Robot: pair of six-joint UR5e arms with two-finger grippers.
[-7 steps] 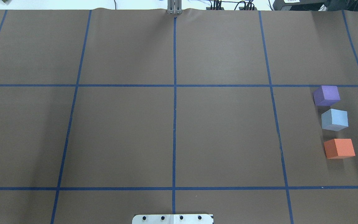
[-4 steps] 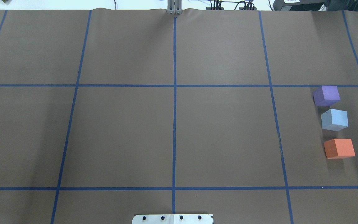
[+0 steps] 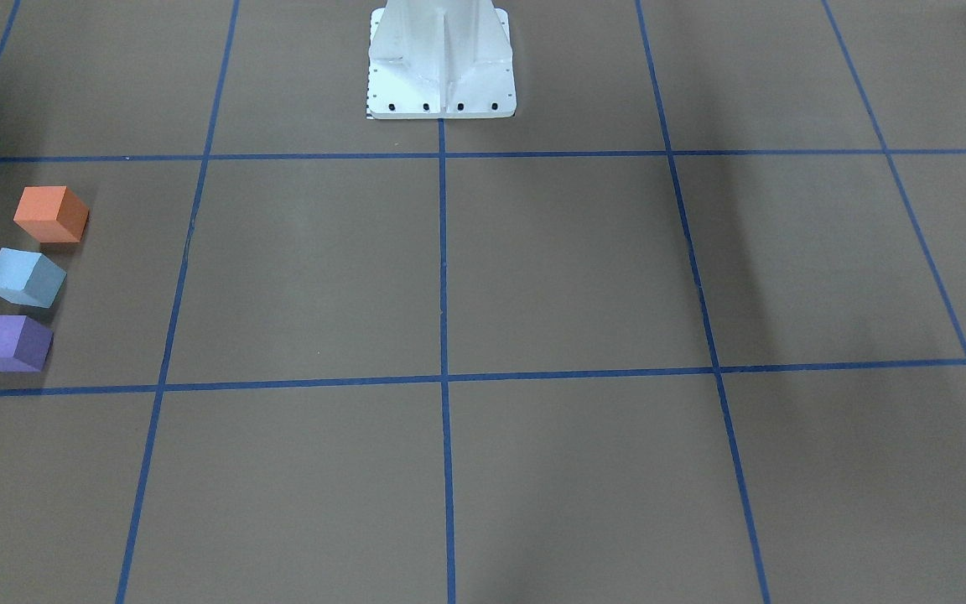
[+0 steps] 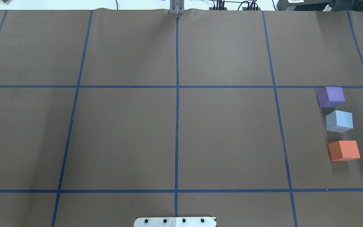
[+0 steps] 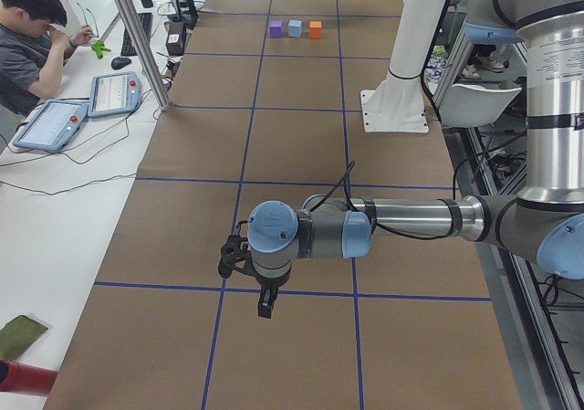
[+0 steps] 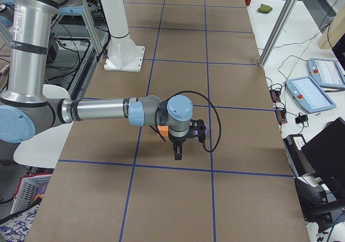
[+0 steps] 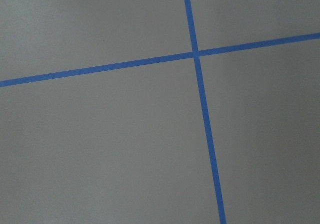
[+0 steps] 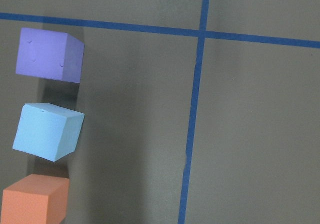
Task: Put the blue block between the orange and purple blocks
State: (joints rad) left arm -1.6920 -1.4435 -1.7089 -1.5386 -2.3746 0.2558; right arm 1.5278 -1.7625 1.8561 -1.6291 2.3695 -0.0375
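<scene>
The blue block (image 4: 339,120) rests on the table between the purple block (image 4: 331,96) and the orange block (image 4: 344,150), in a line at the right, with small gaps. The front-facing view shows orange (image 3: 50,214), blue (image 3: 24,278) and purple (image 3: 9,342) at its left. The right wrist view looks down on purple (image 8: 48,55), blue (image 8: 48,131) and orange (image 8: 34,199). My right gripper (image 6: 178,153) hangs above the table by these blocks; I cannot tell if it is open. My left gripper (image 5: 264,305) hangs over bare table far from them; I cannot tell its state.
The table is brown paper with a blue tape grid (image 4: 177,126). The white robot pedestal (image 3: 441,67) stands at the near middle edge. An operator (image 5: 32,36) sits at a side bench with tablets (image 5: 55,122) beyond the table's far edge.
</scene>
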